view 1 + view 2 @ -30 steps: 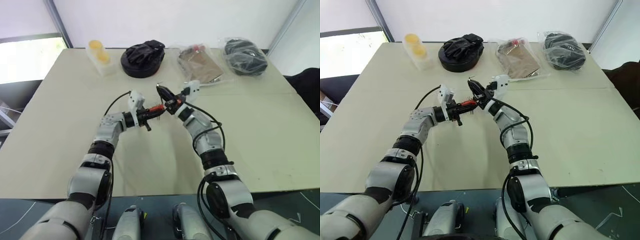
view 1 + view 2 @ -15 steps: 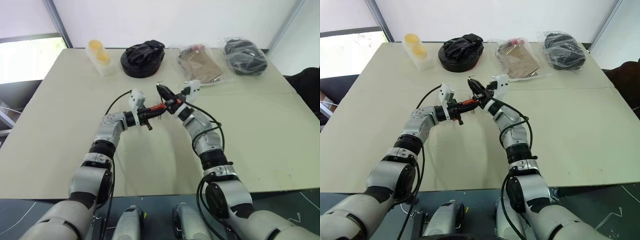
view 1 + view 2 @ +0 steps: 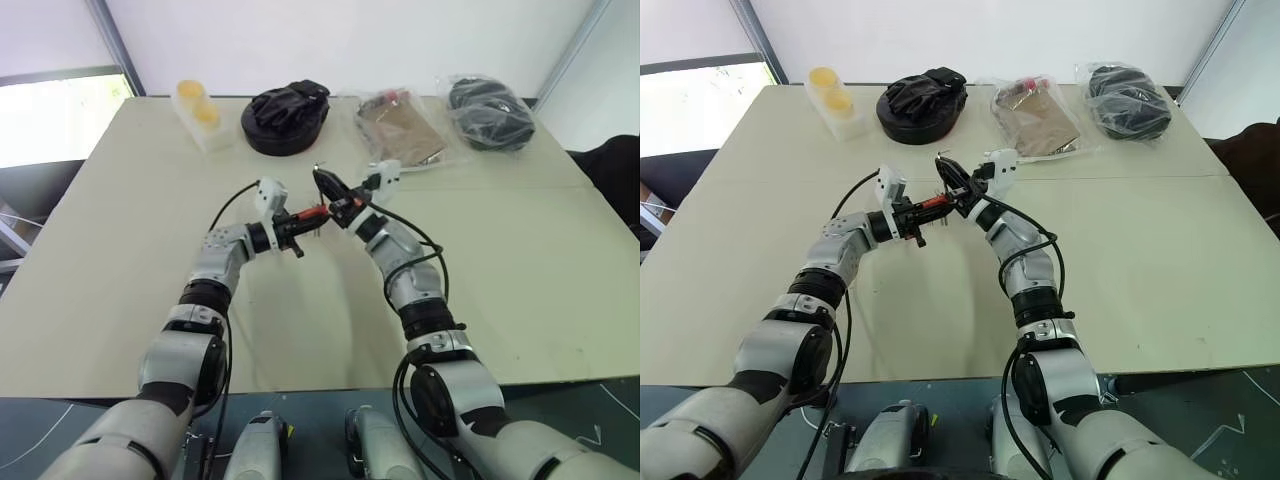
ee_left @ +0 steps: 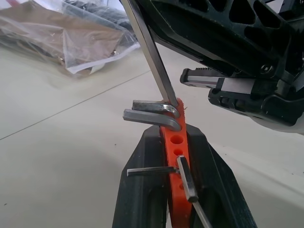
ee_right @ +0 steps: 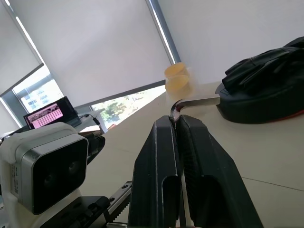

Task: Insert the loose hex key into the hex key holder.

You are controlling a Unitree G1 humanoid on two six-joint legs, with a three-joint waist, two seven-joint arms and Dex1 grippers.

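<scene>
My left gripper [image 3: 300, 222] is shut on the hex key holder [image 4: 178, 156], an orange-red block held above the table [image 3: 120, 250]. Several short keys stick out of it, and two of its holes stand bare. My right gripper [image 3: 328, 188] is shut on the loose hex key [image 4: 147, 52], a long grey rod that slants down to the holder's far end. Its tip meets the block beside two bent keys; I cannot tell whether it sits in a hole. In the right wrist view the key's bent end [image 5: 192, 102] pokes out past the shut fingers [image 5: 159, 156].
Along the table's far side lie a clear pack with yellow cups [image 3: 200, 108], a black round pile [image 3: 288, 118], a plastic bag with a brown item [image 3: 400, 128] and a bagged black item [image 3: 490, 102]. Cables loop from both wrists.
</scene>
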